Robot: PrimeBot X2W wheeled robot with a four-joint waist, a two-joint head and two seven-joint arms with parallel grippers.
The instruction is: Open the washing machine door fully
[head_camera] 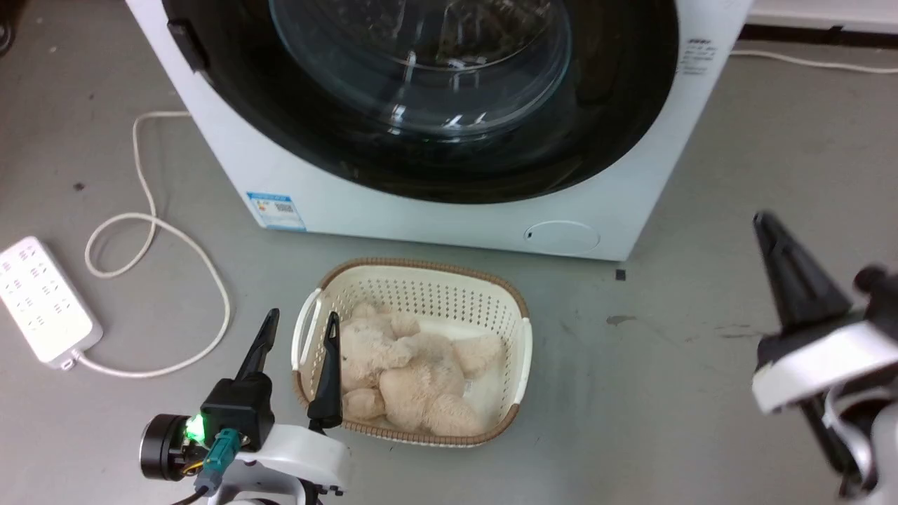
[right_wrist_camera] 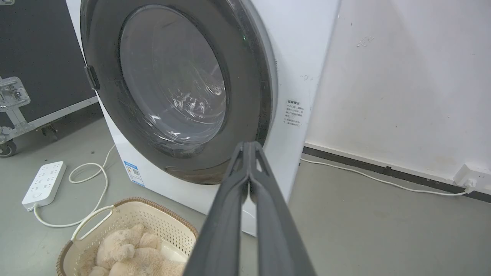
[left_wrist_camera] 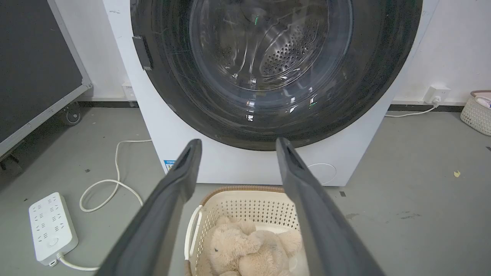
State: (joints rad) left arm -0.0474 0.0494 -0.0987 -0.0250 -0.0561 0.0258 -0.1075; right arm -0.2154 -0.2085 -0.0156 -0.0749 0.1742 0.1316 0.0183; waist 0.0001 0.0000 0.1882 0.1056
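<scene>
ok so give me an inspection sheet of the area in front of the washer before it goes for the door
surface: grey floor, scuffed
job's things: washing machine door looks shut, flush with the white machine
clutter: cream basket before the machine, plush bear lying in it
grippers: left gripper open, empty, by the basket's left rim; right gripper shut, empty, clear of the door
cables: white power strip with looped cord left of the machine; white cable along the wall to a socket
surroundings: white wall, black wheeled case
</scene>
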